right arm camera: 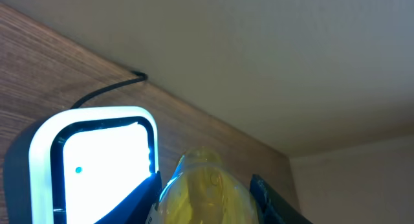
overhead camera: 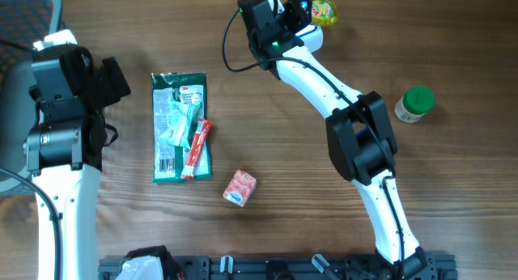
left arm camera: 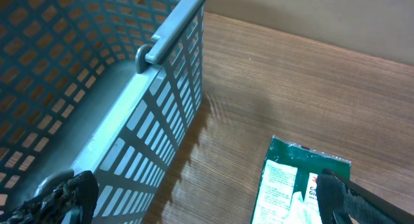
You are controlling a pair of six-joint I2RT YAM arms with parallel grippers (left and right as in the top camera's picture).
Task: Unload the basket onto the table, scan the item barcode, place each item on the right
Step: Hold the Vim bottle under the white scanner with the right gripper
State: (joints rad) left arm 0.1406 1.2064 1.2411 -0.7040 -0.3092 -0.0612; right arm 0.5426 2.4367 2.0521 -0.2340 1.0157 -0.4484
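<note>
Yellow translucent bottle (right arm camera: 204, 191), gripped by the right jaws, sits beside the glowing scanner (right arm camera: 97, 159); left jaws gape wide.

I see the yellow bottle (right arm camera: 202, 190) at the far side, just right of the white scanner (right arm camera: 97, 160). The scanner's face is lit bright and it has a black rim.

Wood table (overhead camera: 299, 223) — plain beige wall (right arm camera: 291, 56) in bg.

The left arm (overhead camera: 57, 207) and right arm (overhead camera: 320, 78) are glossy white links joined by boxy black motor housings. A black cable (overhead camera: 230, 53) loops off the right wrist beside a green light (overhead camera: 275, 45). The left gripper (left arm camera: 207, 195) has matte black fingers (left arm camera: 352, 198).
</note>
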